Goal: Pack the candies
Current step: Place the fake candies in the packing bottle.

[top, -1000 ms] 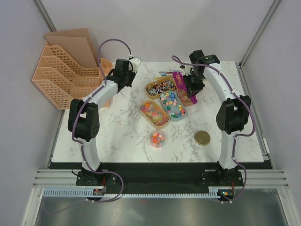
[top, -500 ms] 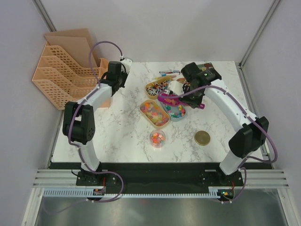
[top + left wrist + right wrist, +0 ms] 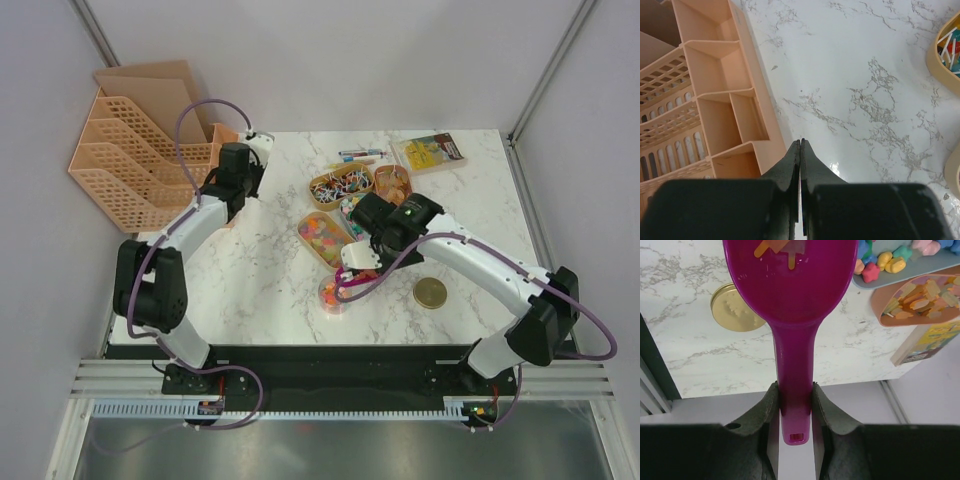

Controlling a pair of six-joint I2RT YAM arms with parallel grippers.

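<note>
Candies fill several oval trays: orange-pink-yellow ones [image 3: 326, 238], pastel chunks [image 3: 350, 208], wrapped striped ones [image 3: 339, 184] and orange-brown ones [image 3: 392, 182]. A small round jar [image 3: 331, 295] with a few candies stands in front of them. My right gripper [image 3: 358, 262] is shut on the handle of a magenta scoop [image 3: 790, 290], which carries a few orange-pink candies [image 3: 777, 247] and hangs over the jar. In the right wrist view its fingers [image 3: 769, 400] clamp the handle from both sides. My left gripper [image 3: 800, 142] is shut and empty, well above the marble beside the rack.
A gold jar lid [image 3: 431, 293] lies right of the jar. A peach file rack [image 3: 140, 150] fills the back left corner, close to my left gripper [image 3: 228, 195]. Coloured pens [image 3: 358, 155] and a flat yellow packet [image 3: 430, 152] lie at the back edge.
My right arm has swung from the back trays forward, carrying the scoop to above the jar. My left arm has drifted left toward the rack, still shut.
</note>
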